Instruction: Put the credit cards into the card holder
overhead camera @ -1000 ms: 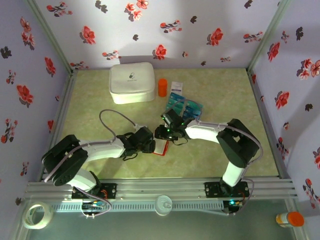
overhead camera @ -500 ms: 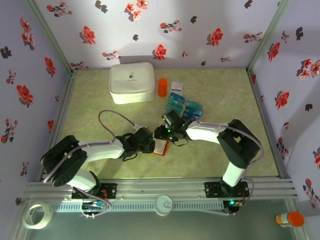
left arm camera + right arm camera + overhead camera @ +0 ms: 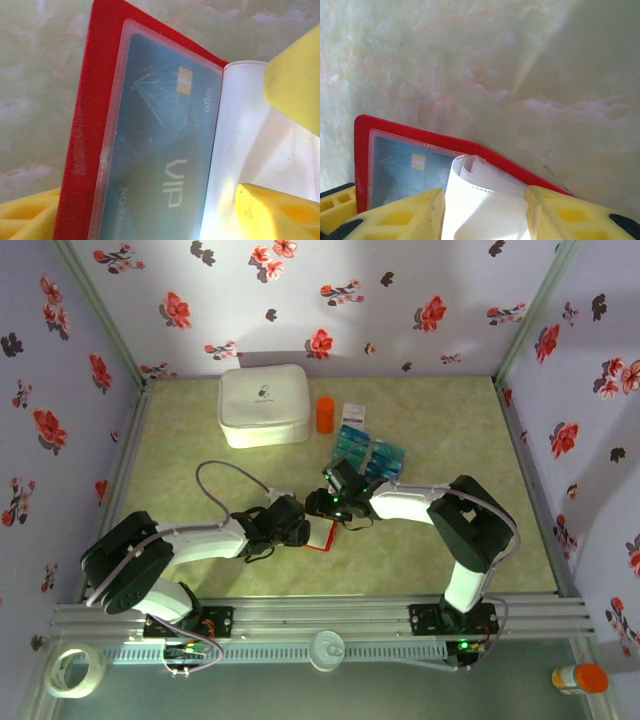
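Pinching the pocket leaves (image 3: 485, 200), the right fingers (image 3: 400, 215) hold the card holder (image 3: 362, 150) open. The left fingers (image 3: 295, 75) straddle it; can't tell if gripping.

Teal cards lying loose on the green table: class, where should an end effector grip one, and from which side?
Probably an edge of the top flat teal plastic card, from above. The cards lie flat and overlapping on the green table, so only an edge resting on another card gives a finger something to catch.
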Tool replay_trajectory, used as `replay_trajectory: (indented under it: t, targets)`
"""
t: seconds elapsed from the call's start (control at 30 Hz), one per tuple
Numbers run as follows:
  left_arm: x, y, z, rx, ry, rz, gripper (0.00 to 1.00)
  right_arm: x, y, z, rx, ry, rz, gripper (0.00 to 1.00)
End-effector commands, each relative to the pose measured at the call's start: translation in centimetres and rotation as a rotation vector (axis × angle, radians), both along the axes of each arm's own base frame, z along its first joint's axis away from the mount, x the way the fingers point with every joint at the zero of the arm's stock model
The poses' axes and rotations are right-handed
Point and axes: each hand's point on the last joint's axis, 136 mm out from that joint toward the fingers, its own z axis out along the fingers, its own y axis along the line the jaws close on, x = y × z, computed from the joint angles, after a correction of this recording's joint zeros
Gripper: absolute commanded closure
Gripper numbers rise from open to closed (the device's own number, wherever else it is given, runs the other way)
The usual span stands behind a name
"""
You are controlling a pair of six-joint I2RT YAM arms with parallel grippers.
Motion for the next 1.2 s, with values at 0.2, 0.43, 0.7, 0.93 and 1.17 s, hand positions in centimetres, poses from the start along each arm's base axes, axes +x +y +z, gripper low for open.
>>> replay_trajectory:
  t: [0.2, 0.43, 0.7, 0.93, 1.17]
  targets:
    - [-1.3, -0.7, -0.9, -0.033, 0.052, -0.027, 0.25, -0.1, 0.7, 0.3, 0.055, 0.038, -0.004, 0.64]
    - [-1.4, -0.7, -0.8, -0.038, 0.051, -0.025, 0.25, -0.3, 0.8, 1.3, 0.089, 0.029, -0.008, 0.66]
    - [-1.2, -0.8, 0.0, -0.050, 0.035, -0.027, 0.25, -0.3, 1.3, 1.6, 0.120, 0.033, -0.008, 0.64]
    - [-1.2, -0.6, 0.2, -0.049, 0.029, -0.024, 0.24, -0.2, 1.3, 1.1, 0.115, 0.039, -0.010, 0.59]
    - [-1.0, -0.4, 1.3, -0.060, 0.005, -0.016, 0.23, -0.4, 1.0, 0.1, 0.101, 0.053, -0.012, 0.53]
